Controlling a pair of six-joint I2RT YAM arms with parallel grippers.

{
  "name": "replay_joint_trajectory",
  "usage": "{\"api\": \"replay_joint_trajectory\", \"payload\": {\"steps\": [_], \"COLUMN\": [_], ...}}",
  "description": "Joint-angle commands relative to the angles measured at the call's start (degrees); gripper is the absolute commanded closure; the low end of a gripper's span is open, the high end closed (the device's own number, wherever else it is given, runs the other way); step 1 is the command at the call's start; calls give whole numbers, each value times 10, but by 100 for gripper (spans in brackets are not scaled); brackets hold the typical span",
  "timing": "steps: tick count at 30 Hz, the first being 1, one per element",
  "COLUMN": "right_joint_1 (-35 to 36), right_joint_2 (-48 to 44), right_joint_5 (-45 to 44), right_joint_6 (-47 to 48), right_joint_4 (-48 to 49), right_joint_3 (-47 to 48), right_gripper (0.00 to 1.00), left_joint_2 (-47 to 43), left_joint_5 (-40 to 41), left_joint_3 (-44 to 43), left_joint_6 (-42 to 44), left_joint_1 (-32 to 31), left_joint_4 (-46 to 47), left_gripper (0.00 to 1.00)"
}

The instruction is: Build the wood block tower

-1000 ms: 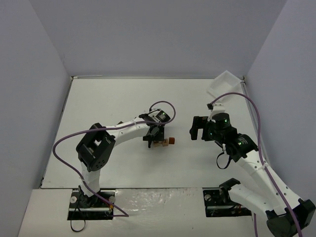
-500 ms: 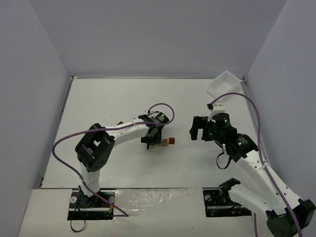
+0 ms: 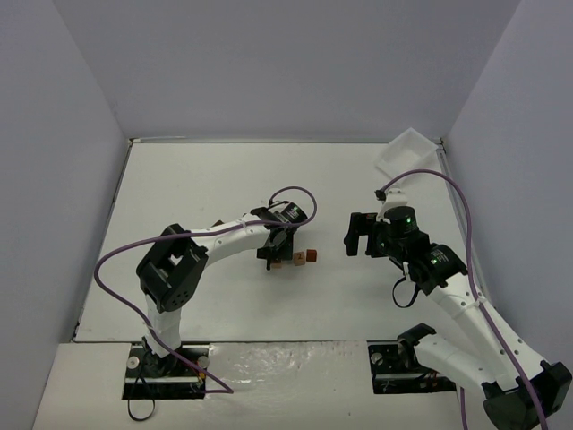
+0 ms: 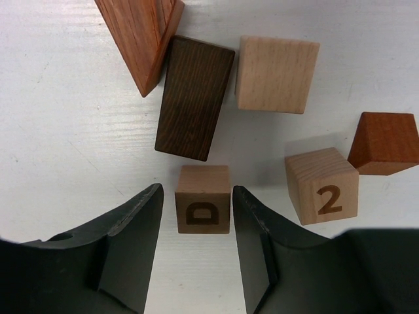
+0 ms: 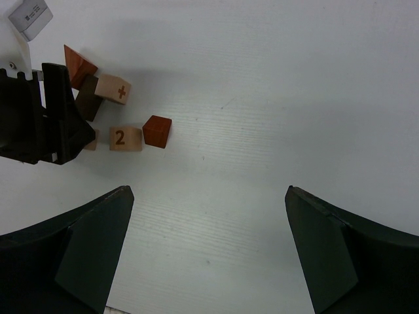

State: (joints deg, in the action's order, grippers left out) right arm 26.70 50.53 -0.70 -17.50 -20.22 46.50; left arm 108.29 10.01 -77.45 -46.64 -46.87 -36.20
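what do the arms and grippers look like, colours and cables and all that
The left arm and right arm share one look: white links, black joints. A purple cable loops along each. A green light glows on the right wrist. The left gripper and right gripper have black, wedge-shaped fingers.

Tan cube point(image 4: 203, 208): letter D. Pale cube point(image 4: 322, 185): digit 2. Third pale block point(image 5: 112, 87): seemingly plus sign.

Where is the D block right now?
The D block sits low centre in the left wrist view, between the fingers of the left gripper, the dark brown block just above it and the 2 block to its right in the picture.
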Motion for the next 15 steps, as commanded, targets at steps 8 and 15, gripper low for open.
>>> {"api": "replay_joint_trajectory", "payload": {"steps": [8,15], "right_joint_1": [0,0], "right_joint_2": [-7,-7], "right_joint_5": [-3,-3], "right_joint_6": [6,6], "right_joint_4": [19,19], "right_joint_3": [3,3], "right_gripper": [1,1], "left_joint_2": [-36,-39], "left_joint_5": [1,-1], "left_joint_3": [-33,-35], "left_joint_6": [9,17], "left_joint_1": [-3,-4], "left_joint_4": [-11,-16], "left_gripper": [61,80]}}
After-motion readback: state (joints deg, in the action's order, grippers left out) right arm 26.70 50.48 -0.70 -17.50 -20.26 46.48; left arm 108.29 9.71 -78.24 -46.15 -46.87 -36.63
